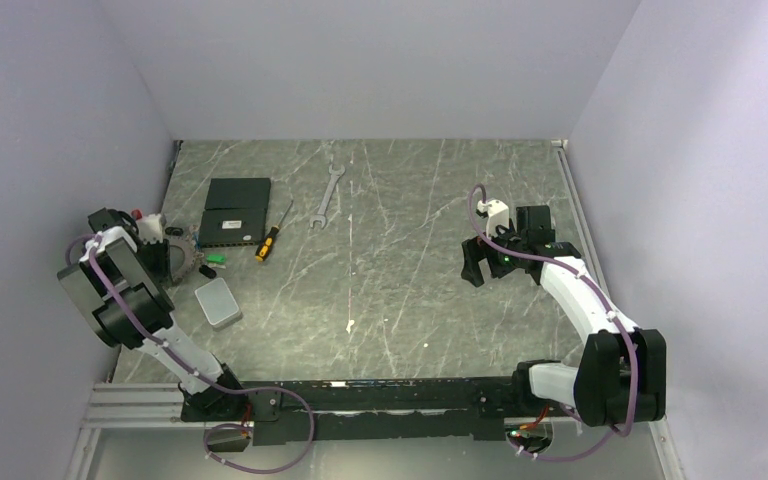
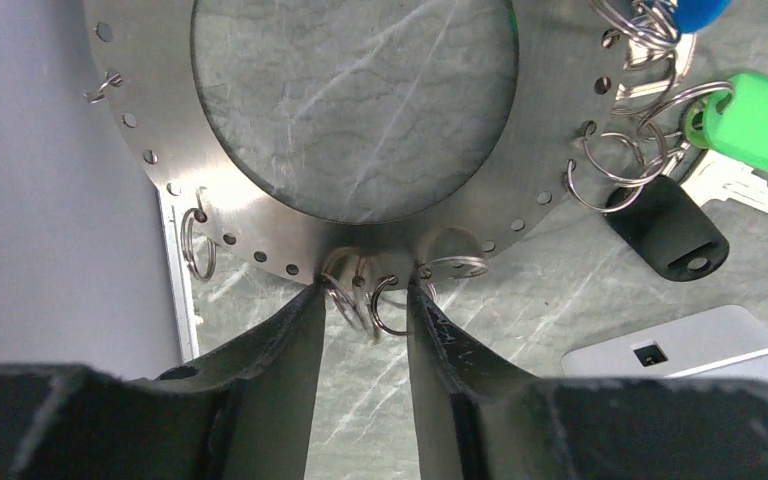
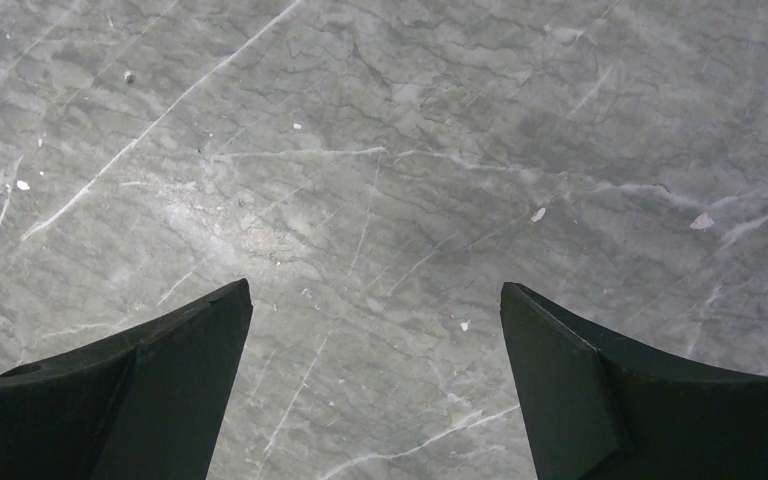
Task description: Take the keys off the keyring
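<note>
Left pincer (image 2: 365, 290): far left of the table, close by the wall. Its two dark jaws stand partway apart across the near rim of the hoop, with a couple of small wire split rings (image 2: 380, 305) in the gap. I can't tell whether the pads touch them. Nothing is plainly held.
Keyring (image 2: 160, 130): a large flat grey metal hoop with holes punched round its rim. It lies tilted on the grey marble-patterned table (image 3: 380, 150), its left side raised over the edge rail, right at that pincer's tips.
Keys (image 2: 760, 125): small silver keys with a bright green head and a blue one, beside a black plastic fob (image 2: 665, 228). They hang on split rings at the hoop's right side; none is off yet.
Silver rectangular tin (image 2: 680, 350): just right of the jaws, near the fob.
Right pincer (image 3: 375, 288): over bare table on the right, jaws spread wide, holding nothing, well apart from the hoop.
Risk, wrong ring: the rings between the jaws look empty, so a pinch here would likely free no key.
Risk, sliding: nothing pins the hoop, so a one-sided squeeze could push it towards the wall or drag the keys along.
Risk, crowding: the tin could snag a finger reaching towards the keys.
</note>
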Available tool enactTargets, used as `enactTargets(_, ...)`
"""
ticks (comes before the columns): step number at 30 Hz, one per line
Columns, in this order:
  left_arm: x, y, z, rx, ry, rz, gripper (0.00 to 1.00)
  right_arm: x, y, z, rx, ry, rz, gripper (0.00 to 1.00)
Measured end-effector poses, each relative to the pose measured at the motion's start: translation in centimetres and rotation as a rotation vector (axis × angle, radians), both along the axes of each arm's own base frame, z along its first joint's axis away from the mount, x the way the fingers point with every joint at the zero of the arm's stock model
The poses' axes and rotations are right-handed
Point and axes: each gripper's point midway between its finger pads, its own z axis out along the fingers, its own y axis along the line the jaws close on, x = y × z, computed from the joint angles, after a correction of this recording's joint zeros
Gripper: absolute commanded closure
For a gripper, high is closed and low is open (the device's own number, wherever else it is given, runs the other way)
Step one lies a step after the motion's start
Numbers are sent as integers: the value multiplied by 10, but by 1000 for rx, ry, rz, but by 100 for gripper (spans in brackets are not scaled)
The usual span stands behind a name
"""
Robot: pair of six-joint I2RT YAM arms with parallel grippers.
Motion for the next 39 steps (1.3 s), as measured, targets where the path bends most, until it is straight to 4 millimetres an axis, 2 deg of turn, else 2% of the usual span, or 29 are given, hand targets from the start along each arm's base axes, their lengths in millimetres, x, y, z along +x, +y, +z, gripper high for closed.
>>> enactTargets(7, 1, 1, -3, -1, 1, 5, 71, 0, 0, 0, 0, 0, 0, 0)
enactTargets(15, 0, 1, -2, 2, 3, 6, 100, -1, 2, 1, 9, 1, 7, 0)
enactTargets(21, -1, 0, 13, 18, -15, 6, 100, -1, 4, 1, 21, 2, 15, 0)
enactTargets(26, 0, -2, 45, 61, -65, -9, 100, -2, 6, 2, 30, 3, 21, 0)
enactTargets(31, 11, -8, 90, 115, -136, -50, 100, -4, 10, 4, 52, 8, 34, 0)
enactTargets(35, 21, -18, 127, 149, -201, -92, 100, -3, 14, 9, 73, 1, 50, 0)
enactTargets(39, 27, -37, 163, 171, -261, -148, 100, -3, 20, 15, 103, -8, 66, 0)
